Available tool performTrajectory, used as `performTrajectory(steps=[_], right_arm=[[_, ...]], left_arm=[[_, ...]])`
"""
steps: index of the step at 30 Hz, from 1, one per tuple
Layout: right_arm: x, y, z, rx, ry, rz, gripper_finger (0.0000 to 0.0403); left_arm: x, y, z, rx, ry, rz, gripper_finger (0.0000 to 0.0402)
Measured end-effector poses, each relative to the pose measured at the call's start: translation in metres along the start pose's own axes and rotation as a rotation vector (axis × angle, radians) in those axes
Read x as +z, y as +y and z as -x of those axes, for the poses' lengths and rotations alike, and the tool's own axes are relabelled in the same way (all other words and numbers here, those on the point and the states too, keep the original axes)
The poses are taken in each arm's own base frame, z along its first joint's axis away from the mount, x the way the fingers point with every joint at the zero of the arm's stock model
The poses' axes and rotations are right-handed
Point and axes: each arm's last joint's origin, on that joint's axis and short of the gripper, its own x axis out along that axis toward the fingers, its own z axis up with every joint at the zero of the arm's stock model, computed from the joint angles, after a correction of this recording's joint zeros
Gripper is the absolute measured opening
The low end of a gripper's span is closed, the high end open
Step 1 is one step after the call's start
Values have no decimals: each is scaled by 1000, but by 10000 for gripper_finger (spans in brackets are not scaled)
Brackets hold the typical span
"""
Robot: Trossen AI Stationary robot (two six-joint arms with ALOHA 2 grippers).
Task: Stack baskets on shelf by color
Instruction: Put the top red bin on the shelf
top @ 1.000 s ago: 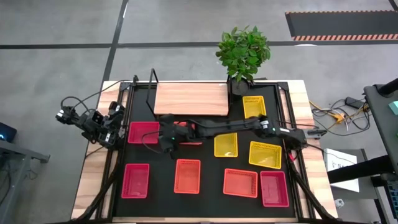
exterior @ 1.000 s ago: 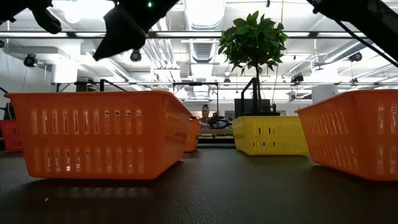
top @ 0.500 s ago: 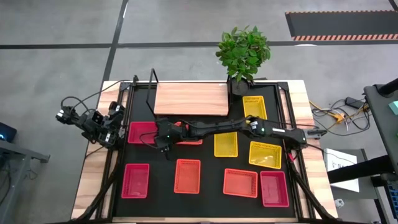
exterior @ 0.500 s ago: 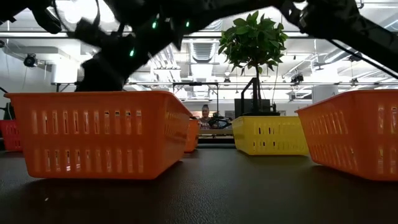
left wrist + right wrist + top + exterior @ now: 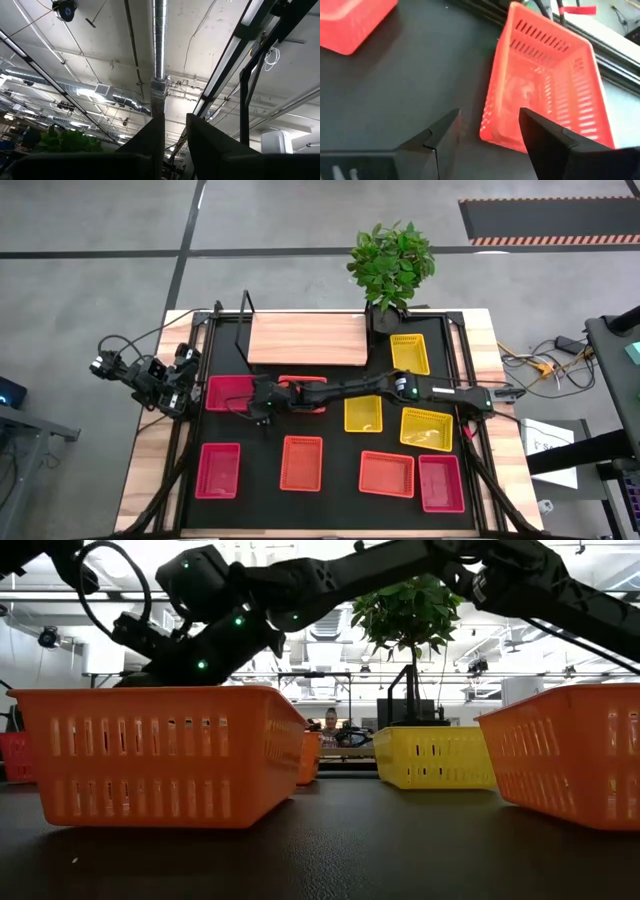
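High view: right claw [image 5: 262, 402] stretched across black table [image 5: 330, 435], beside red plastic mesh basket [image 5: 229, 392], below light-wood shelf board [image 5: 307, 338]; left claw [image 5: 180, 385] parked at table's left edge.
Right wrist view: fingers [image 5: 547, 140] spread, released, straddling near end of red basket, holding nothing.
Left wrist view: fingers [image 5: 210, 142] aimed at ceiling, narrow gap, holding nothing.

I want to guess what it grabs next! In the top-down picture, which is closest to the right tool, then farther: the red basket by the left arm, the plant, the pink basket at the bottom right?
1. Red basket, just left of the right tool.
2. Plant, beyond the table's back edge.
3. Pink basket, front right corner.
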Motion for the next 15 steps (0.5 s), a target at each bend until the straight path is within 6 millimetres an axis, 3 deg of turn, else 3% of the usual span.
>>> performTrajectory(steps=[6, 15], right_arm=[[-4, -5, -1, -5, 11, -9, 167], [-5, -7, -1, -4, 9, 9, 53]], left_arm=[[0, 0, 0, 0, -1, -3, 63], [0, 0, 0, 0, -2, -3, 63]])
